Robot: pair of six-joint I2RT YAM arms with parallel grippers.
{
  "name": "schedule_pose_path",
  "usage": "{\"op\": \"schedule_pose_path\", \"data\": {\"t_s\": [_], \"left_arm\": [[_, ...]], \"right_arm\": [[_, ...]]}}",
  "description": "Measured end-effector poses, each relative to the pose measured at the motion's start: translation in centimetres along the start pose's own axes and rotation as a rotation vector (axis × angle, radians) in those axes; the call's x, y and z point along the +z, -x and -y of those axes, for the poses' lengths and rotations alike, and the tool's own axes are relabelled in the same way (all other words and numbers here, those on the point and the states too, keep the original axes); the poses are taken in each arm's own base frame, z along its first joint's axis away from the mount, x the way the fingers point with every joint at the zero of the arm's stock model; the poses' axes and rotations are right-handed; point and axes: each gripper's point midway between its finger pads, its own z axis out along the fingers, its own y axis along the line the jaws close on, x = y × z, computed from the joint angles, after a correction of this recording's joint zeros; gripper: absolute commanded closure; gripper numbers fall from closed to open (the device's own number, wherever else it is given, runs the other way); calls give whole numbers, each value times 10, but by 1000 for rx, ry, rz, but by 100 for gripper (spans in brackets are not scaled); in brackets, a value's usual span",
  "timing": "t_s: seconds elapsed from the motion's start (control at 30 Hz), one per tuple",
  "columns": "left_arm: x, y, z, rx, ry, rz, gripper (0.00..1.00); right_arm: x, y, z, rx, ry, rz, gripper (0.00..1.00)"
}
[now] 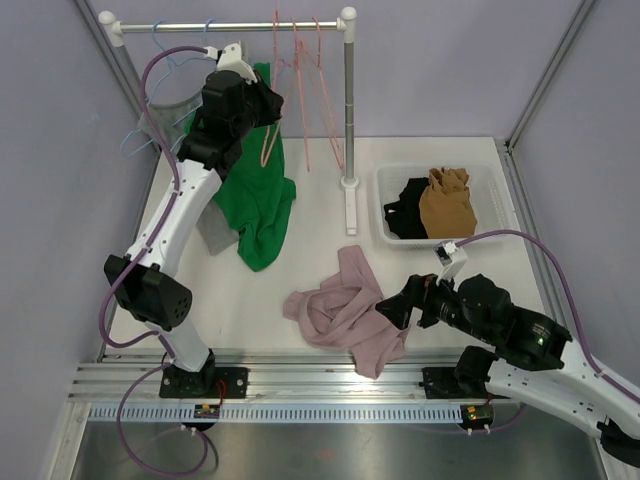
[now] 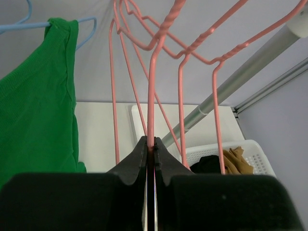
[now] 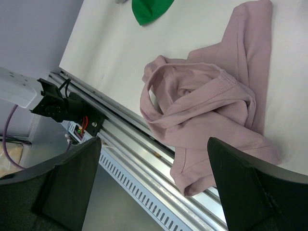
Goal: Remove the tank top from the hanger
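A mauve tank top (image 1: 340,310) (image 3: 207,96) lies crumpled on the table near the front edge, off any hanger. My right gripper (image 1: 400,305) (image 3: 154,144) hovers open well above its right edge, with nothing between the fingers. Up at the rail, my left gripper (image 1: 268,100) (image 2: 150,142) is shut on the wire of a bare pink hanger (image 1: 300,70) (image 2: 153,86), one of several hooked there. A green tank top (image 1: 265,200) (image 2: 33,96) hangs beside it on a blue hanger (image 2: 24,25), its hem reaching the table.
The clothes rail (image 1: 230,25) spans the back, its post (image 1: 349,110) standing mid-table. A white basket (image 1: 440,168) at the right holds black and tan clothes. A grey garment (image 1: 165,110) hangs at the far left. The aluminium frame (image 1: 300,375) runs along the front.
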Motion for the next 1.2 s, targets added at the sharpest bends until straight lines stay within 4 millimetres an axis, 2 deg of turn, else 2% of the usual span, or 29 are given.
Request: {"op": "schedule_pose_path", "data": {"t_s": [0.13,0.2,0.23,0.33,0.37,0.43,0.53,0.63,0.73,0.8,0.87,1.03,1.2], "left_arm": [[1,-15,-5,-14,6,-34,73],[-1,-16,-4,-19,3,-38,60],[-2,-14,-3,-19,-2,-35,38],[-12,-6,3,-24,-16,-22,26],[-17,-1,5,-23,-22,-13,1],[-32,9,9,-16,-28,0,1],[-65,33,16,-9,-36,55,1],[-112,56,22,3,-44,125,1],[-168,74,25,6,-55,202,1],[-203,77,23,12,-62,238,1],[-233,71,18,18,-59,254,1],[-297,34,-9,20,-13,259,1],[-329,-10,-35,42,28,214,1]], "right_arm": [[11,-7,6,-28,-42,-40,0],[16,-9,9,-50,-64,-62,1],[19,-10,10,-59,-74,-71,0],[29,-11,13,-102,-109,-100,0],[33,-11,14,-120,-126,-109,1],[43,-10,17,-160,-166,-137,1],[60,-11,21,-214,-225,-191,0],[83,-19,29,-262,-292,-266,0],[94,-34,44,-293,-354,-338,1],[100,-44,53,-306,-389,-379,1],[105,-52,59,-313,-415,-415,1],[119,-78,75,-318,-459,-513,0],[130,-113,90,-299,-477,-618,1]]}}
